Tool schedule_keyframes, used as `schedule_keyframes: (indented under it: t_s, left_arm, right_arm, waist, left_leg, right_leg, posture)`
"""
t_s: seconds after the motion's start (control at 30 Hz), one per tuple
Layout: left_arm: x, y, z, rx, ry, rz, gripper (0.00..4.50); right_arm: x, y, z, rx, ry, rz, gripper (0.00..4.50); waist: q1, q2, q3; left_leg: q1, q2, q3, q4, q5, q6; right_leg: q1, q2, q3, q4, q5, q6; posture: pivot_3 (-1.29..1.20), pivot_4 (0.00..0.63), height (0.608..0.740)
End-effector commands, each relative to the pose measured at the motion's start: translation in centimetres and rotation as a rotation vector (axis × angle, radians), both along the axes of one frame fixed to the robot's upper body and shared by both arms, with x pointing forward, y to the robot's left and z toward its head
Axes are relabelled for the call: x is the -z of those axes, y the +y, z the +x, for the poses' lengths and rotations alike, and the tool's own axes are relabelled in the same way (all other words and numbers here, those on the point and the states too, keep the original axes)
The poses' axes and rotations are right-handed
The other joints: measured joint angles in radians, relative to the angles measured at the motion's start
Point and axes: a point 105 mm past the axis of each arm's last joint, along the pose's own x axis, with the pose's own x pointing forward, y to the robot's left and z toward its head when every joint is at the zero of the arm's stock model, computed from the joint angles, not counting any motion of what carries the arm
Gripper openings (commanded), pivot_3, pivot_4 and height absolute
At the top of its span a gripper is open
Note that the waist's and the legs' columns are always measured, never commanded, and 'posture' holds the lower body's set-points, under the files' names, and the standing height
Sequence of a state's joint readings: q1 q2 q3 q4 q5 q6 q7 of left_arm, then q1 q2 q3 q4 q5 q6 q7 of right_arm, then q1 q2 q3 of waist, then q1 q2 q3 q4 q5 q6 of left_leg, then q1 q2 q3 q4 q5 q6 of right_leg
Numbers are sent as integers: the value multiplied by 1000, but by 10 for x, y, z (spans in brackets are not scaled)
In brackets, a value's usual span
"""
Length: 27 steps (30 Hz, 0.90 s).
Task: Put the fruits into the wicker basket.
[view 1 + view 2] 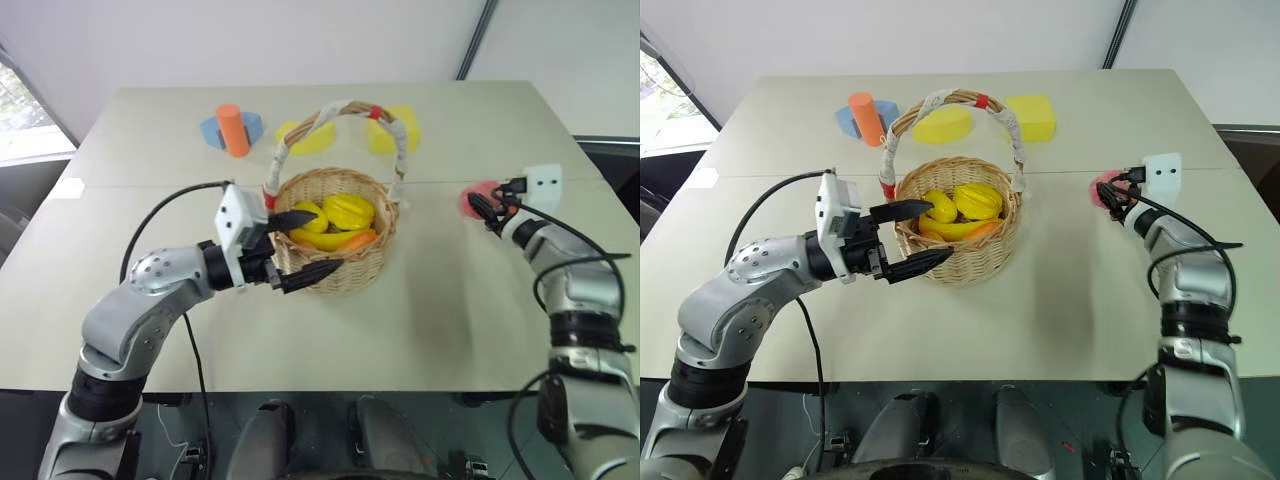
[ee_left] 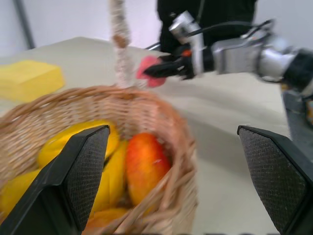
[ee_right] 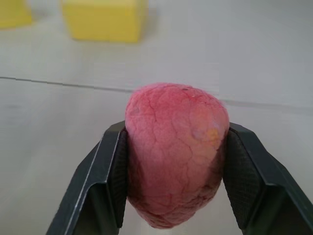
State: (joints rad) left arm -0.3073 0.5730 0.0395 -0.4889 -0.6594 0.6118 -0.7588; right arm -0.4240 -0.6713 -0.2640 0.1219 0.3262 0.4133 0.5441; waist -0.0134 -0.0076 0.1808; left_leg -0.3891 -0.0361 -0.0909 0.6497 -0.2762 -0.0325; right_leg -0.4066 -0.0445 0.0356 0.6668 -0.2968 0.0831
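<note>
Step in hand: pink peach-like fruit gripped and held above table, right of wicker basket and well apart from it. Right gripper clamped on it, pads pressed to both flanks. Red-and-yellow fruit already lodged in basket. Left gripper held wide apart at basket's near rim, nothing held. Next move judged: carriage over rim clear of handle, release.

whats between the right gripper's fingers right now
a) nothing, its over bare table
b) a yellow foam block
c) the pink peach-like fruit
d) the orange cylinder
c: in the right wrist view the pink peach-like fruit sits pressed between the two black fingers of the right gripper, up above the table to the right of the wicker basket.
</note>
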Motion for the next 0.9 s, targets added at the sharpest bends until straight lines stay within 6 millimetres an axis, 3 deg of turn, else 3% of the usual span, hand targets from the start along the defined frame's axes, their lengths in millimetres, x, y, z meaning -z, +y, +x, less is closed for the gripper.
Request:
schedule_keyframes:
  t_s: [0.03,0.1,0.17,0.27,0.33,0.43,0.6,0.77,0.9]
  left_arm:
    - [-9,26,0,-50,-53,-30,4500]
    - [-6,38,0,-74,-43,-30,4500]
    - [-2,45,1,-82,-37,-18,4500]
    - [6,56,5,-106,-24,23,4500]
    - [7,58,8,-109,-24,27,4500]
    - [7,54,7,-95,-28,19,4500]
    - [7,44,2,-77,-30,1,4500]
    - [6,40,-2,-84,-37,-11,4500]
    - [6,39,-5,-87,-39,-18,4500]
  right_arm:
    - [-43,48,-46,-309,-132,-95,2188]
    - [-48,74,-70,-454,-120,-93,2188]
    - [-51,88,-80,-514,-115,-82,2188]
    - [-61,137,-97,-689,-133,-22,2188]
    - [-61,167,-93,-730,-146,-20,2188]
    - [-60,196,-73,-693,-148,0,2188]
    - [-46,209,-44,-616,-90,16,2188]
    - [-49,204,-45,-610,-125,-6,4484]
    - [-58,188,-74,-717,-168,5,4484]
  waist:
    - [1,0,0]
    - [-5,0,0]
    - [-7,0,0]
    - [-6,0,0]
    - [-8,0,0]
    - [-7,-1,0]
    - [4,-1,0]
    - [0,-1,0]
    - [1,-1,0]
  left_leg:
    - [0,0,0,0,0,0]
    - [1,0,0,0,-1,1]
    - [2,1,2,0,-1,1]
    - [6,1,3,1,-1,1]
    - [8,1,4,0,-1,1]
    - [11,1,4,-1,-1,1]
    - [2,-1,3,0,-1,1]
    - [-2,-2,4,0,-1,2]
    - [-2,-1,4,-1,-2,3]
  right_leg:
    - [0,0,0,0,0,0]
    - [0,0,1,0,0,0]
    - [1,0,3,0,1,1]
    - [4,0,4,0,1,2]
    - [5,1,6,0,1,2]
    - [7,1,6,-1,1,2]
    - [0,-2,6,-1,1,2]
    - [-5,-3,6,-2,2,3]
    - [-5,-3,6,-2,2,3]
  posture:
    - [0,150,740]
    - [0,150,740]
    - [0,150,740]
    - [0,150,740]
    - [0,150,740]
    - [0,150,740]
    - [0,150,740]
    - [0,150,740]
    - [0,150,740]
